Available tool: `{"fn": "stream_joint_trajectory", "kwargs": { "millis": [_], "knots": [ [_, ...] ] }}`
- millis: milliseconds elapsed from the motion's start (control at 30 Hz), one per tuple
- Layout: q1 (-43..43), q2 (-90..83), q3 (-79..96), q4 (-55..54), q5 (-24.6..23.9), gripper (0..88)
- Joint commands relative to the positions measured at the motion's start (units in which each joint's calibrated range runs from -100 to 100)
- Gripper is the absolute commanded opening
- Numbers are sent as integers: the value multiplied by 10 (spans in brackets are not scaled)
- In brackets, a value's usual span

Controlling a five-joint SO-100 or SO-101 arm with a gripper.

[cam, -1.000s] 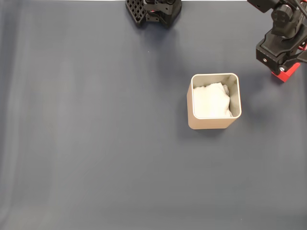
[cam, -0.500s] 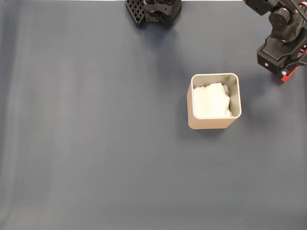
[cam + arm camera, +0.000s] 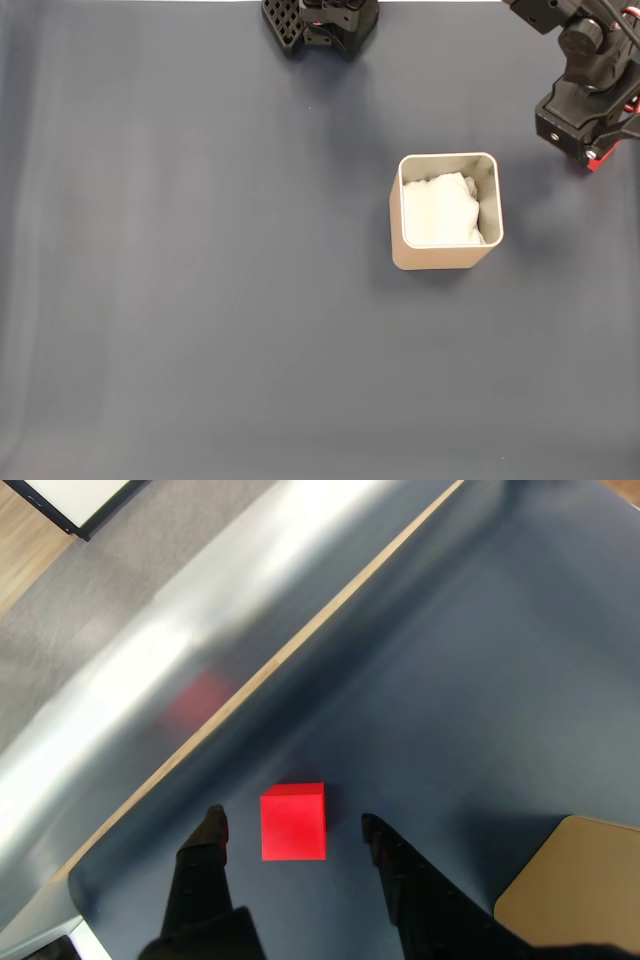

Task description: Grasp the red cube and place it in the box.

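The red cube (image 3: 293, 823) lies on the dark blue mat between my two black fingers in the wrist view, with a gap on each side. My gripper (image 3: 292, 832) is open around it and touches neither face. In the fixed view the gripper (image 3: 590, 150) sits at the far right edge, covering the cube except for a red sliver (image 3: 597, 160). The beige box (image 3: 445, 258) with white padding stands on the mat to the lower left of the gripper; a corner of the box (image 3: 575, 890) shows at the wrist view's lower right.
A second arm's black gripper is at the top centre of the fixed view. The mat's edge (image 3: 300, 645) and a shiny metal rail run just beyond the cube in the wrist view. Wide open mat lies left of and below the box.
The gripper has shifted slightly down over the cube, so less red shows than a second ago. The box has not moved.
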State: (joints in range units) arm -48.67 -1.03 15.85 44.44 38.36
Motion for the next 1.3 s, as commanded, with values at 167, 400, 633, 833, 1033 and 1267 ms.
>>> {"fn": "stream_joint_trajectory", "kwargs": {
  "millis": [167, 400, 633, 833, 1033, 1267],
  "knots": [
    [2, -1, 11, -18, 1, 344],
    [1, 2, 16, -21, 2, 344],
    [1, 7, 16, -28, 5, 344],
    [1, 14, 11, -33, 6, 345],
    [1, 23, 3, -39, 9, 349],
    [2, 31, -2, -40, 10, 352]
  ]
}}
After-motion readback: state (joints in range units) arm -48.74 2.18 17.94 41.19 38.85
